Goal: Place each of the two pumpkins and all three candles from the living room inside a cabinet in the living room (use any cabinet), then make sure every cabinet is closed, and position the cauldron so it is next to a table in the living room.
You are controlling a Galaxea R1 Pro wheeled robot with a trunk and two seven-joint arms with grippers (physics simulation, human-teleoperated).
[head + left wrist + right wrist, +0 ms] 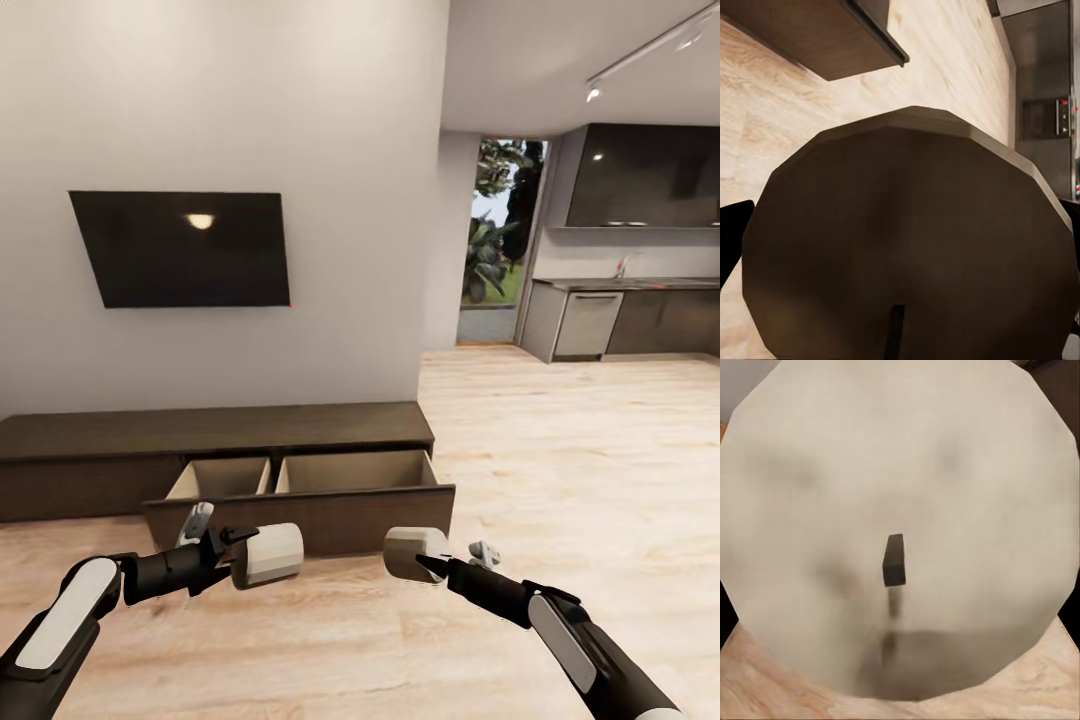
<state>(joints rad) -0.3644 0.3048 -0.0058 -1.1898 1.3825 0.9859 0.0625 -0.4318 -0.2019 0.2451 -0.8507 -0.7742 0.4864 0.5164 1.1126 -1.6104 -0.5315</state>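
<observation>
Two tan candles are held just in front of the long dark cabinet (215, 432), whose wide drawer (300, 515) is pulled out with pale compartments showing. My left gripper (238, 553) is shut on one candle (268, 554), which lies sideways; its round end (907, 240) looms close in the left wrist view. My right gripper (432, 566) is shut on the other candle (414, 552), whose end face with a short dark wick (894, 561) fills most of the right wrist view. Both candles hang above the floor, short of the drawer front.
A black TV (185, 248) hangs on the wall above the cabinet. Pale wood floor (560, 470) runs right toward a kitchen with dark cupboards (645, 175) and a doorway (500, 240) with plants beyond.
</observation>
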